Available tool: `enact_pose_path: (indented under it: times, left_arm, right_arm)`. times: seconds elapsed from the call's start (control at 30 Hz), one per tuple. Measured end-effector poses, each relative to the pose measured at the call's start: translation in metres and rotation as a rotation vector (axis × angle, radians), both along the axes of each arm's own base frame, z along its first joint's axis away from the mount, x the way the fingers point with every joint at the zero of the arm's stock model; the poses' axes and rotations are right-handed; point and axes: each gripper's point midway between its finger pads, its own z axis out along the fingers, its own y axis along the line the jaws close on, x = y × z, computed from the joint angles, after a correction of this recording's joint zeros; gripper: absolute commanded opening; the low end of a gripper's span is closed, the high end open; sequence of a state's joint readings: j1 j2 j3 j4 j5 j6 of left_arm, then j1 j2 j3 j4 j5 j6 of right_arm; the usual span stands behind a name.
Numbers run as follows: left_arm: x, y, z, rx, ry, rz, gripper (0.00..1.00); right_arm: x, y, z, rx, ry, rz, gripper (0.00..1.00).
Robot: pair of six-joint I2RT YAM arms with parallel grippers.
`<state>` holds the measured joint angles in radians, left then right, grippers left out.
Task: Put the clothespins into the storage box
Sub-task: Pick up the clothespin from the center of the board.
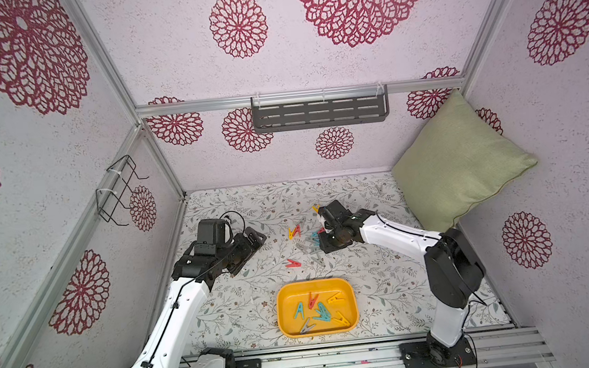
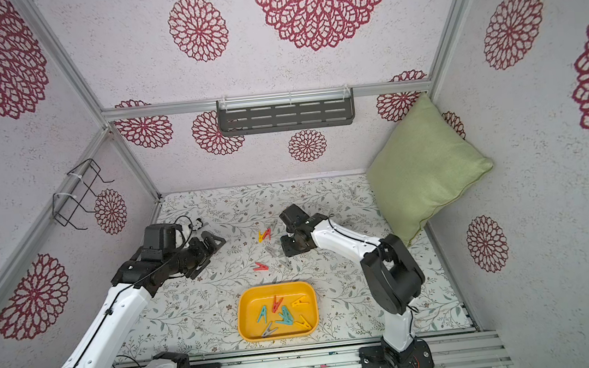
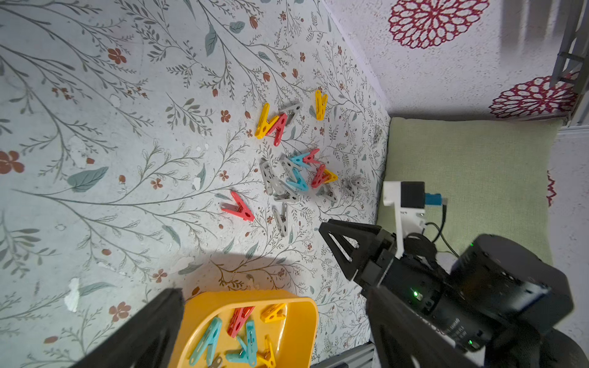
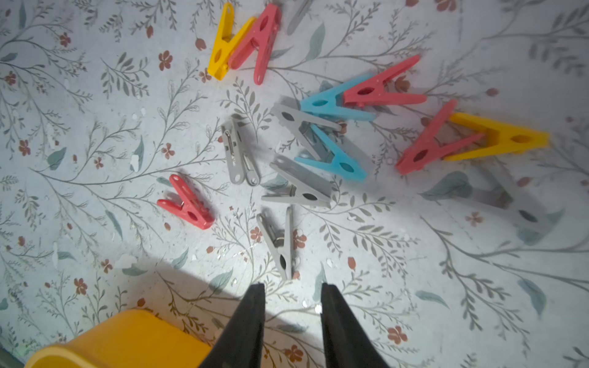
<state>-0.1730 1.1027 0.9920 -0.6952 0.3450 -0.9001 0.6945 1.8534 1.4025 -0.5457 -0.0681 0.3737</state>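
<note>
Small A-shaped clothespins (image 1: 293,263) in red, yellow, teal and grey lie scattered mid-frame on the floral bench (image 1: 386,275), with several more inside the yellow storage box (image 1: 313,282) at lower centre. The right claw (image 4: 291,286) is narrowly parted and empty by the loose ones. The left claw (image 1: 250,252) is wide and empty.

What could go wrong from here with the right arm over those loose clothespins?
1. A blue clothespin overlaps a grey neighbour; closing there could drag or flick both.
2. The lone grey clothespin nearest the open right pincer looks pale against the floral cloth, so a grab may miss.
</note>
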Motion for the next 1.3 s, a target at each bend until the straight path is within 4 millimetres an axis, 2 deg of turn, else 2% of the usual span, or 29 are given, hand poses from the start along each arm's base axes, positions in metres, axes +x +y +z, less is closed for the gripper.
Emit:
enact_pose_path:
  times: [0.23,0.63,1.0,1.2,1.3]
  left_arm:
    - [0.001,-0.005,-0.013,0.02,0.025,-0.044,0.97]
    - [-0.004,-0.025,-0.04,0.047,0.085,-0.121,0.97]
    - [-0.004,-0.029,-0.042,0.054,0.086,-0.135,0.98]
    - [-0.006,-0.028,-0.048,0.084,0.106,-0.144,0.99]
    - [-0.008,-0.029,-0.052,0.118,0.126,-0.16,0.99]
  right_arm:
    - [0.002,0.012,-0.038,-0.045,0.09,0.056,0.33]
    - [0.009,0.017,-0.065,-0.086,0.132,0.072,0.27]
    - [0.011,0.015,-0.067,-0.09,0.131,0.073,0.1]
    - [0.012,0.017,-0.063,-0.086,0.126,0.074,0.08]
    - [0.011,0.016,-0.055,-0.08,0.119,0.075,0.08]
